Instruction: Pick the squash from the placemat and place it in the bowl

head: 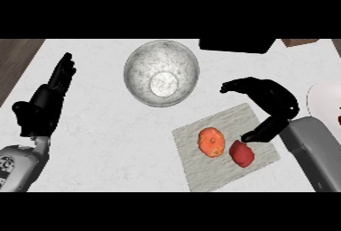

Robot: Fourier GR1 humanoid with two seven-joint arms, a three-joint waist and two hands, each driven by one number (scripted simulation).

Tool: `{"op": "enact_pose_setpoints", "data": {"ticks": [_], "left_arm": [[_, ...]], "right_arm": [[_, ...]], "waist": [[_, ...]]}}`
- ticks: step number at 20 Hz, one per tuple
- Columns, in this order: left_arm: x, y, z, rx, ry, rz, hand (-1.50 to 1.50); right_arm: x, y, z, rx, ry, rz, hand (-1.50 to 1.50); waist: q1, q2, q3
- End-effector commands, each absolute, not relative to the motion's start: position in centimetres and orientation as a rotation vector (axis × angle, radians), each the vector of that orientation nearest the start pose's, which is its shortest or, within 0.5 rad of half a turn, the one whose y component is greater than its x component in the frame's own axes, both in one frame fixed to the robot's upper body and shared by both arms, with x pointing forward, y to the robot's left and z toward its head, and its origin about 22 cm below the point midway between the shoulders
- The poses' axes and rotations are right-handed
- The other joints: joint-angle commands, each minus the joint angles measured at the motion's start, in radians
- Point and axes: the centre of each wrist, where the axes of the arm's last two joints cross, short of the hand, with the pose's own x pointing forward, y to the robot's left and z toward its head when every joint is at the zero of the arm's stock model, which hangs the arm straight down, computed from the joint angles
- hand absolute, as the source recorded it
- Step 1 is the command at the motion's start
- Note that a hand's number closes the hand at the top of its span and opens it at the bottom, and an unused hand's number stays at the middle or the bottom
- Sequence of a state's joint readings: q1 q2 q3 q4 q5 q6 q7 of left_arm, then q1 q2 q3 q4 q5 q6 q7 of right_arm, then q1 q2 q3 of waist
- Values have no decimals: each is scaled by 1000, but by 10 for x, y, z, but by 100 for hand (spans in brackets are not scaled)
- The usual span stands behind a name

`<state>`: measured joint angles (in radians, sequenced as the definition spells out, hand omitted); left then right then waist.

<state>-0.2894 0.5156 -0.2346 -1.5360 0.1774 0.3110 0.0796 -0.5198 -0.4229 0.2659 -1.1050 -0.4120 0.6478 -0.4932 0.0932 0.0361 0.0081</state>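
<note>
An orange squash (211,141) lies on the grey placemat (200,171) right of centre, with a red fruit (241,153) just to its right. A silver bowl (162,73) stands behind the mat, towards the middle of the counter. My right hand (269,101) hovers over the mat's right edge, fingers curled and holding nothing; its thumb tip is close to the red fruit and a short way right of the squash. My left hand (47,99) rests at the left with straight fingers pointing up.
A black object (236,45) sits at the counter's far edge to the right of the bowl. A white plate (324,101) with something red on it shows at the right edge. Dark wood floor shows past the counter's left edge.
</note>
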Motion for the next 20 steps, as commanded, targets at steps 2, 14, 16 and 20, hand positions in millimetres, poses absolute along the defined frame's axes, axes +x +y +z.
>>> {"op": "enact_pose_setpoints", "data": {"ticks": [2,14,16,20], "left_arm": [[296,244,78,297,-1697,-236,0],[298,250,78,335,-1687,-217,0],[303,248,84,358,-1679,-195,0],[298,267,77,368,-1657,-203,0]], "right_arm": [[385,-279,89,895,-1839,894,-150],[394,-211,128,629,-1669,1687,-150],[394,-212,117,632,-1633,1748,-150],[395,-185,115,657,-1578,1862,-150]], "waist": [[-10,-6,-1],[-34,-20,-7],[-38,-19,-6],[-51,-25,-8]]}}
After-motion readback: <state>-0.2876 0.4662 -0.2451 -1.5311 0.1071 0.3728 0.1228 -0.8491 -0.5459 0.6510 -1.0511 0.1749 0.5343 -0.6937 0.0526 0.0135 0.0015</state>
